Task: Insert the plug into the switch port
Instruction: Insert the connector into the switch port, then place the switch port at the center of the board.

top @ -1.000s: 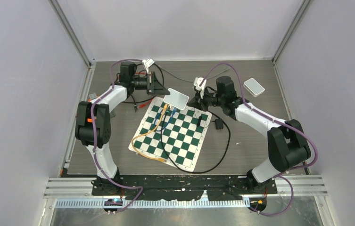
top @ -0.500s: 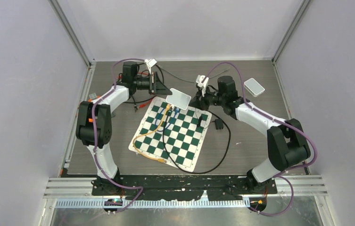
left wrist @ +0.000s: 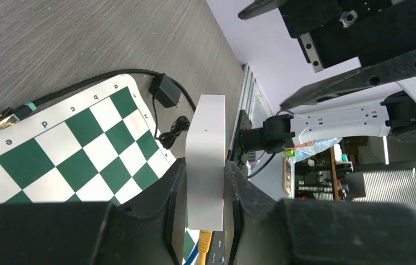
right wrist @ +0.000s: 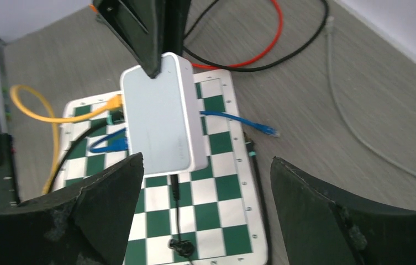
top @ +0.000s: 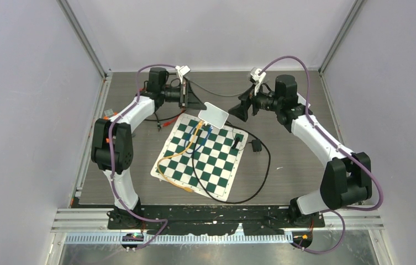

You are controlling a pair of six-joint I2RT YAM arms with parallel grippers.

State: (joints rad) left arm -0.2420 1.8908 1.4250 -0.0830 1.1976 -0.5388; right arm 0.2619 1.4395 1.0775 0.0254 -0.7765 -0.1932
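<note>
Left gripper [top: 195,102] clamps the flat white plastic network switch [top: 215,114], holding it raised over the far edge of the green-and-white chequered mat [top: 200,163]. Right gripper [top: 241,109] stands wide with nothing in it, just beside the switch. Black cable plug [right wrist: 175,186] sits at the switch's edge, with yellow cable plug [right wrist: 114,101] and blue cable plug [right wrist: 118,144] at another side

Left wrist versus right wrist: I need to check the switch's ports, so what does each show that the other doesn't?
Only left wrist: the switch edge-on, the black adapter. Only right wrist: the switch's broad face, the red cable, a black lead at its lower edge. Both: left gripper clamping the switch, mat, yellow cable.
</note>
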